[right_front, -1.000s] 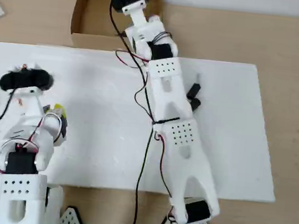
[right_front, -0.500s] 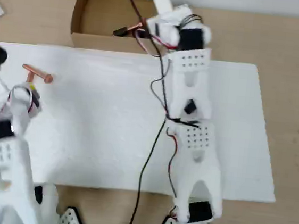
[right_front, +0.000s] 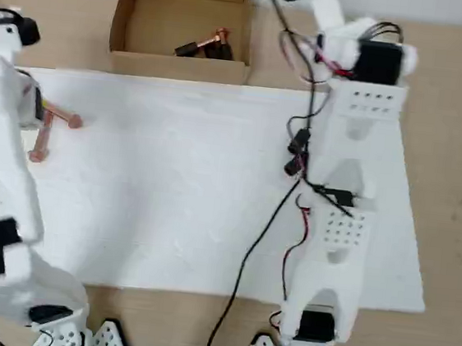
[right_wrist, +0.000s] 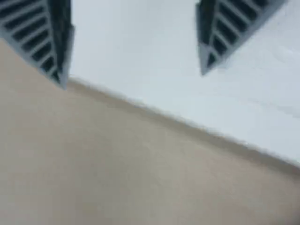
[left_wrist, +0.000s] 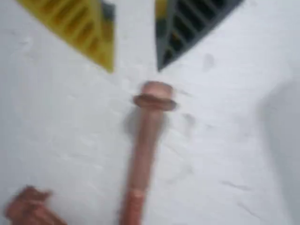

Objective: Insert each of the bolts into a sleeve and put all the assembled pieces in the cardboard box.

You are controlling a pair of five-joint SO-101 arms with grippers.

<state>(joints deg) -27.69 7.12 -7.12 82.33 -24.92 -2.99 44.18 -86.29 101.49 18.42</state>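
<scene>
the right gripper (right_wrist: 133, 75) has swung from over the cardboard box (right_front: 176, 68) out past its right side, jaws apart, and an assembled piece (right_front: 205, 46) now lies uncovered inside. the left arm (right_front: 3, 141) has pulled off to the foam pad's (right_front: 170, 200) left edge, uncovering a bolt (right_front: 59, 115) and a second bolt (right_front: 43, 138) there.
</scene>
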